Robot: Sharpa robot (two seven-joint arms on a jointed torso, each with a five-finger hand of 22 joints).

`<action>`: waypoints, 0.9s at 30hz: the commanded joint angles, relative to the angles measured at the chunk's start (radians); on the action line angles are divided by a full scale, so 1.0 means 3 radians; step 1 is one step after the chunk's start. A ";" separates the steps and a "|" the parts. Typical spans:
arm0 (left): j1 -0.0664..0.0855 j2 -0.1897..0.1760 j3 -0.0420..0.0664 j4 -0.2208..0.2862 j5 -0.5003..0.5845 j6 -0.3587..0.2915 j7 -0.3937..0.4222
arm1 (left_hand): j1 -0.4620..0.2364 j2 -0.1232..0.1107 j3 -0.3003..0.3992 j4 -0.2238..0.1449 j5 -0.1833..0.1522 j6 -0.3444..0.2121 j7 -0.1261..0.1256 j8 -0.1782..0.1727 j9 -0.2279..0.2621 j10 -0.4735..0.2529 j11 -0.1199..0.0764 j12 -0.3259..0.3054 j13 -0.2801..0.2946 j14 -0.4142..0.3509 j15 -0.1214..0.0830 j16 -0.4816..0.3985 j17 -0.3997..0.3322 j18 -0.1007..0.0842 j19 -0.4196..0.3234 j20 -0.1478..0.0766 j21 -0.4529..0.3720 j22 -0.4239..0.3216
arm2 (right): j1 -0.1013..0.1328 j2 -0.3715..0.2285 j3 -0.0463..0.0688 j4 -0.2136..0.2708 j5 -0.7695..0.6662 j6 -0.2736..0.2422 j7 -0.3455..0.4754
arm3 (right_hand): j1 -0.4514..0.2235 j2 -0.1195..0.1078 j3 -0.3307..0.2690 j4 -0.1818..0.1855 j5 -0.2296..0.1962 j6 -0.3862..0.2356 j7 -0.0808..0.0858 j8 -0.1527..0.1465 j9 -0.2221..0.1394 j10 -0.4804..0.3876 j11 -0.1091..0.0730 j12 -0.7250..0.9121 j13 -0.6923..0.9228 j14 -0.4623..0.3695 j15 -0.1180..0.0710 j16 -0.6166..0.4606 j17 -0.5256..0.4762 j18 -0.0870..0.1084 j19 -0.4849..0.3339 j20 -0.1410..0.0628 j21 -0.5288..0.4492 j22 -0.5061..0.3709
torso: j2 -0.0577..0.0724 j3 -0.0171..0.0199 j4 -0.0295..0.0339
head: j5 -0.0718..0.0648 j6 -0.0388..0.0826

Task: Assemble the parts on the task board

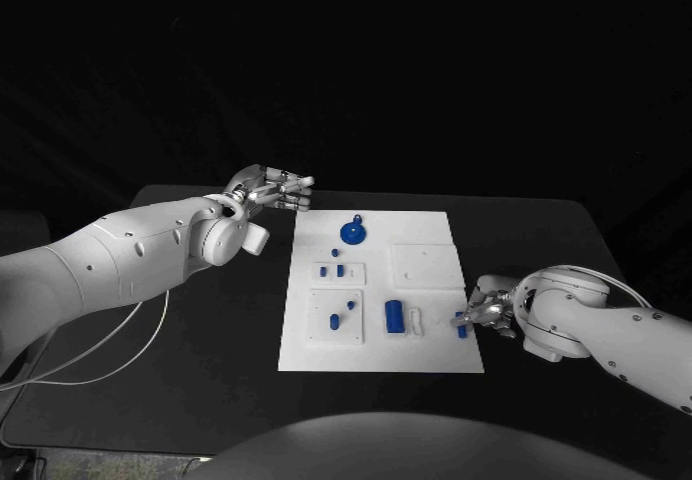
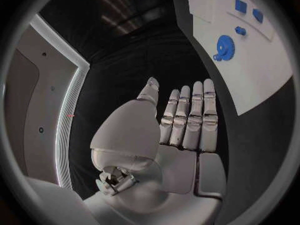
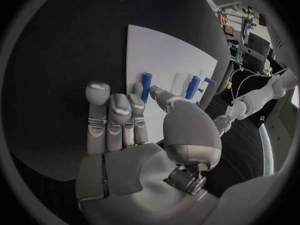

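Head view: the flat white task board (image 1: 433,345) sits mid-frame, the silver left hand (image 1: 274,190) spread and holding nothing off its upper-left corner. The silver right hand (image 1: 488,310) is at the board's right edge, by a small blue peg (image 1: 462,325); whether it grips I cannot tell.

Left wrist view: fingers (image 2: 190,120) straight, blue gear (image 2: 224,47) upper right.

Right wrist view: fingers (image 3: 115,117) loosely curled beside the peg (image 3: 145,83). It looks light, stiff and slick; pinch it mid-length.
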 commanded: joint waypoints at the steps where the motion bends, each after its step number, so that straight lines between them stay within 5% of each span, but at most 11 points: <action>1: 0.0000 0.0007 0.0002 0.0006 -0.0009 -0.0001 0.0021 | -0.0016 -0.0013 0.0008 0.0014 -0.0003 -0.0019 -0.0003 -0.0013 -0.0003 -0.0023 -0.0011 0.0003 0.0002 -0.0021 -0.0005 -0.0011 0.0005 0.0007 -0.0010 0.0002 -0.0012 -0.0003 | -0.0040 0.0036 -0.0064 0.0024 -0.0213 0.0129 -0.0016 | -0.0074 0.0011 0.0037 -0.0090 0.0079 -0.0015 -0.0007 -0.0020 -0.0017 -0.0009 -0.0004 0.0004 -0.0009 0.0013 -0.0001 -0.0004 -0.0012 -0.0031 0.0170 -0.0012 -0.0018 0.0005 | 0.0000 0.0000 -0.0001 | -0.0004 0.0000; 15: 0.0000 0.0005 0.0002 0.0007 -0.0015 -0.0002 0.0012 | -0.0015 -0.0015 0.0011 0.0011 -0.0003 -0.0024 -0.0001 -0.0012 -0.0003 -0.0024 -0.0010 0.0004 0.0002 -0.0021 -0.0005 -0.0010 0.0006 0.0005 -0.0016 0.0003 -0.0013 -0.0004 | -0.0039 0.0108 -0.0219 -0.0018 -0.0400 0.0247 -0.0039 | -0.0194 0.0040 0.0313 -0.0365 0.0642 -0.0064 -0.0008 -0.0018 -0.0034 -0.0043 -0.0006 -0.0023 -0.0039 0.0005 -0.0001 0.0000 -0.0017 -0.0035 0.0169 -0.0012 -0.0030 0.0022 | 0.0002 0.0000 0.0000 | 0.0004 0.0000; 22: 0.0000 0.0002 0.0002 0.0010 -0.0017 0.0002 0.0008 | -0.0016 -0.0015 0.0012 0.0010 -0.0003 -0.0025 0.0000 -0.0013 -0.0003 -0.0023 -0.0010 0.0004 0.0002 -0.0021 -0.0005 -0.0011 0.0007 0.0004 -0.0019 0.0003 -0.0014 -0.0004 | -0.0039 0.0134 -0.0242 -0.0039 -0.0155 0.0143 -0.0023 | -0.0267 0.0229 0.0564 -0.0614 0.1034 -0.0125 0.0042 -0.0002 0.0177 -0.0045 0.0006 -0.0045 -0.0063 0.0002 0.0003 -0.0008 -0.0021 -0.0030 0.0170 -0.0011 -0.0032 0.0035 | 0.0000 0.0000 -0.0001 | 0.0010 0.0000; 27: 0.0000 0.0002 0.0002 0.0009 -0.0018 0.0001 0.0004 | -0.0014 -0.0010 0.0014 0.0008 -0.0003 -0.0021 0.0000 -0.0012 -0.0003 -0.0024 -0.0010 0.0004 0.0002 -0.0020 -0.0005 -0.0011 0.0007 0.0002 -0.0021 0.0003 -0.0014 -0.0004 | -0.0039 0.0140 -0.0245 -0.0053 0.0165 0.0023 -0.0011 | -0.0341 0.0321 0.0723 -0.0723 0.1180 -0.0113 0.0069 -0.0016 0.0314 -0.0046 0.0010 -0.0039 -0.0058 0.0000 0.0005 -0.0014 -0.0026 -0.0018 0.0169 -0.0005 -0.0027 0.0053 | 0.0001 0.0000 0.0000 | 0.0017 0.0000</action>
